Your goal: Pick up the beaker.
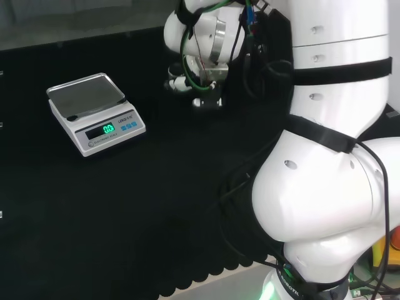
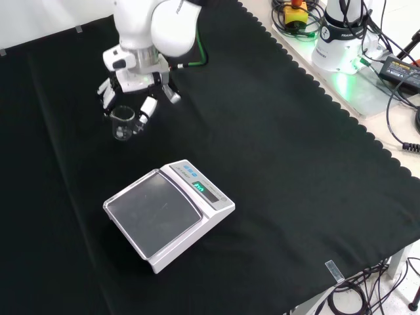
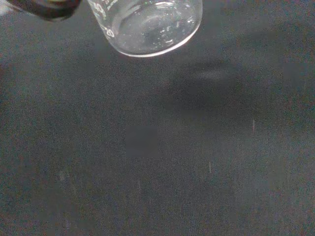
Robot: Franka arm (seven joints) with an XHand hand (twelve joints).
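Counter: black cloth (image 2: 275,164) covered it, with a scalloped edge along the right side in the front view
Scale: a white electronic scale (image 2: 169,214) with a grey weighing pan sat on the cloth, its display lit green in the head view; it stood nearer the camera than the hand in the front view, and well apart from it
Beaker: a small clear glass beaker (image 2: 123,123) sat upright between the fingers in the front view, near the upper left of the cloth; whether its base touched the cloth or hung just above it could not be told; in the wrist view its rounded clear base (image 3: 150,24) showed close up over the dark cloth, with white printed marks on its wall
Hand: the black and white hand (image 2: 134,92) came down from the white arm (image 2: 154,29) over the beaker
Fingers: curled down on both sides of the beaker, one finger (image 2: 147,107) against its right wall, so they were grasping it
Contents: nothing could be made out inside the beaker
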